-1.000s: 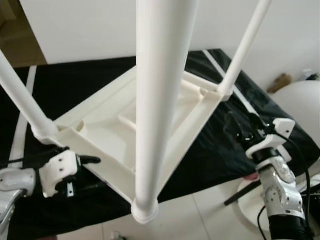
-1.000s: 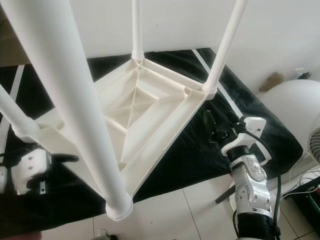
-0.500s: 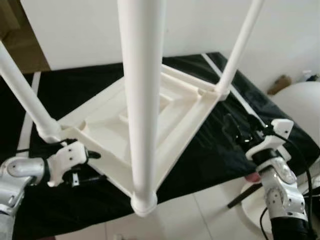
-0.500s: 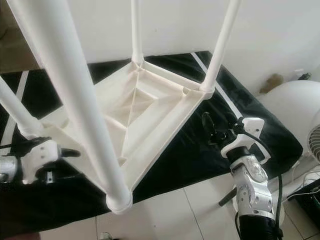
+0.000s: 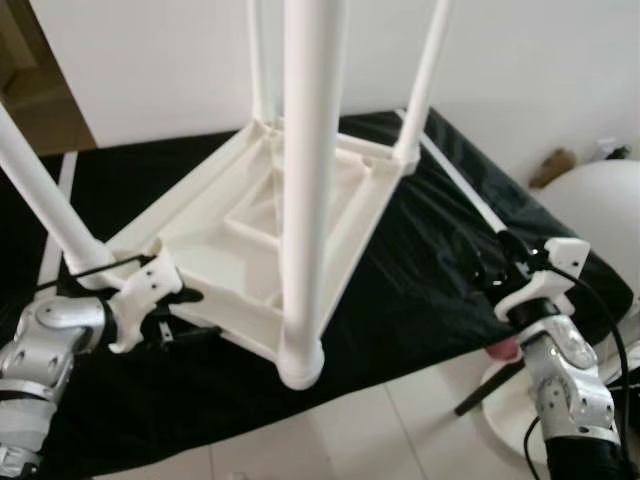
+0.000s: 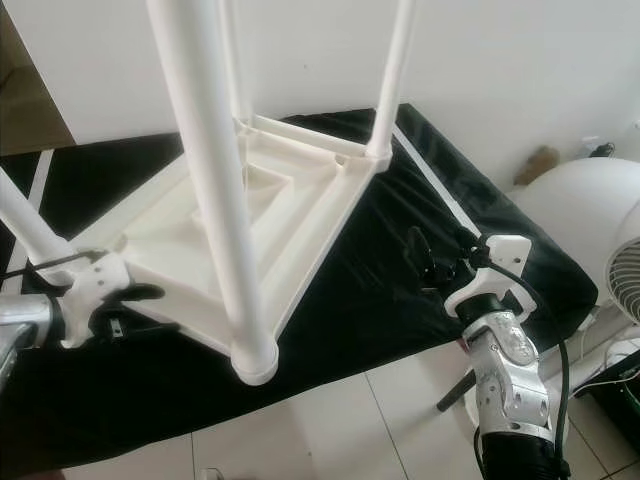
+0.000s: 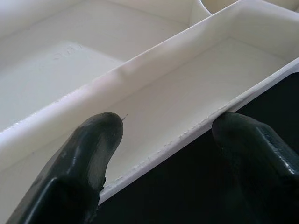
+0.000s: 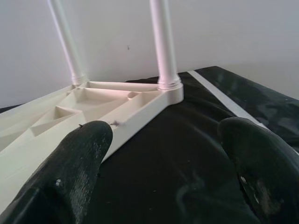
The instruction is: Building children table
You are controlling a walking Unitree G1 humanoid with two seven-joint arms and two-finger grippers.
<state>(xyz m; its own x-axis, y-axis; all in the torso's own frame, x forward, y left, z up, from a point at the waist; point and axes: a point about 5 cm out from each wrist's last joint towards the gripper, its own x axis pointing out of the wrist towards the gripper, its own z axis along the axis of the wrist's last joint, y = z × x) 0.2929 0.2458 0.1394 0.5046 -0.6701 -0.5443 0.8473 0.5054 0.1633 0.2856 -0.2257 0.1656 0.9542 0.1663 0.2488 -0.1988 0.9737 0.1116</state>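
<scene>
A white plastic children's table [image 5: 240, 235] lies upside down on a black cloth [image 5: 420, 280], its round legs [image 5: 310, 180] pointing up. My left gripper [image 5: 185, 312] is at the table's near left edge, close to the left leg's socket. In the left wrist view it is open [image 7: 163, 140]: one finger [image 7: 96, 140] rests inside the rim channel, the other is outside over the cloth, and the rim [image 7: 196, 126] runs between them. My right gripper [image 6: 425, 265] hovers open above the cloth, to the right of the table and apart from it.
The cloth carries a white stripe [image 5: 460, 185] to the right of the table. A white domed object [image 5: 600, 200] and a fan [image 6: 625, 285] stand at the right. Pale tiled floor [image 5: 380, 430] lies in front. A white wall stands behind.
The table has slid back and to the left on the cloth, away from the right gripper. My left gripper has moved in and now straddles its rim. The right arm has barely moved.
</scene>
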